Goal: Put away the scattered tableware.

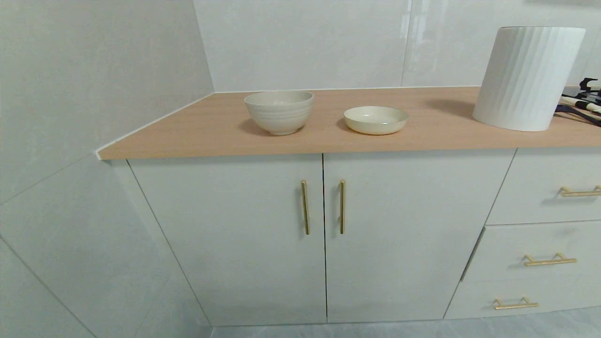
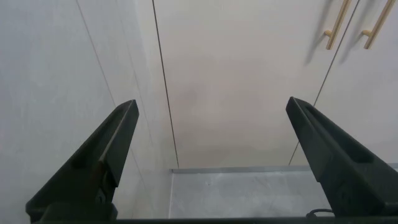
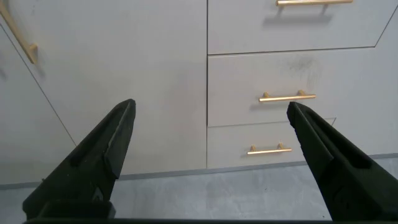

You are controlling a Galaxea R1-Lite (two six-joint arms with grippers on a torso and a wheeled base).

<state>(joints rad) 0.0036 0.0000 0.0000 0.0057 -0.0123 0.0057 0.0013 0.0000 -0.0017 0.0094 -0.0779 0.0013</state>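
Tableware: deep beige ribbed bowl [image 1: 279, 111] sits left on the wooden countertop [image 1: 211, 126], with the shallow cream dish [image 1: 375, 119] near it on the right. Both are loose above shut white cabinet doors [image 1: 235, 234], likely their storage. My left gripper [image 2: 210, 106] and right gripper [image 3: 210, 106] hang low, jaws wide, empty. No readable print.

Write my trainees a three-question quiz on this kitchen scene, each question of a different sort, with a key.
1. True or false: the deep bowl stands on the countertop, to the robot's left of the shallow dish.
2. The two cabinet doors below are: A both open; B both shut; C one ajar.
3. Fill in: the left gripper and the right gripper are both ___, holding nothing.
Key: 1 true; 2 B; 3 open.
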